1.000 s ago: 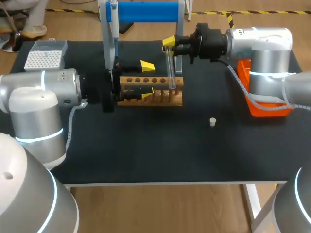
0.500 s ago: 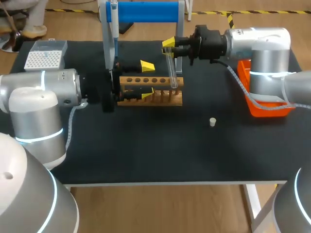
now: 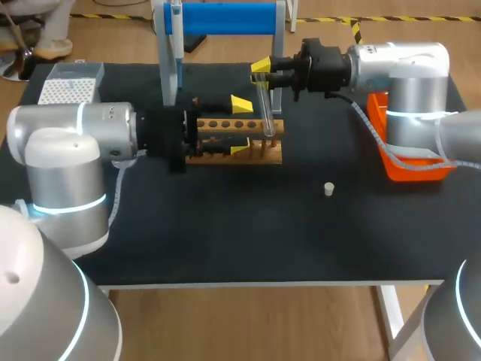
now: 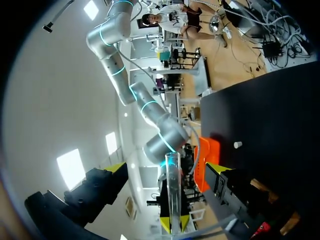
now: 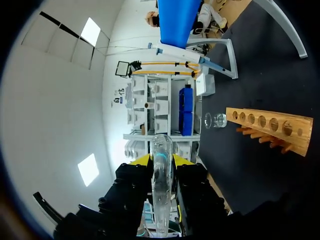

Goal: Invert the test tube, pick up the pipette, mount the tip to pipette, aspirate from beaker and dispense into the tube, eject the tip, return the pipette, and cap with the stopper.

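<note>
1. The right gripper [image 3: 261,71] is clamping the tube [image 3: 264,105] by one end and holding it nearly level in the air, well above the rack [image 3: 225,156].
2. The left gripper [image 3: 240,126] is standing wide open, with one finger above the other, high over the rack, just beside the tube.
3. The stopper [image 3: 328,189] is lying on the table [image 3: 225,233], well apart from the rack.

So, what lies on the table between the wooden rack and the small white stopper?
Nothing. In the head view, only bare black table lies between the wooden rack and the stopper, which stands alone.
</note>
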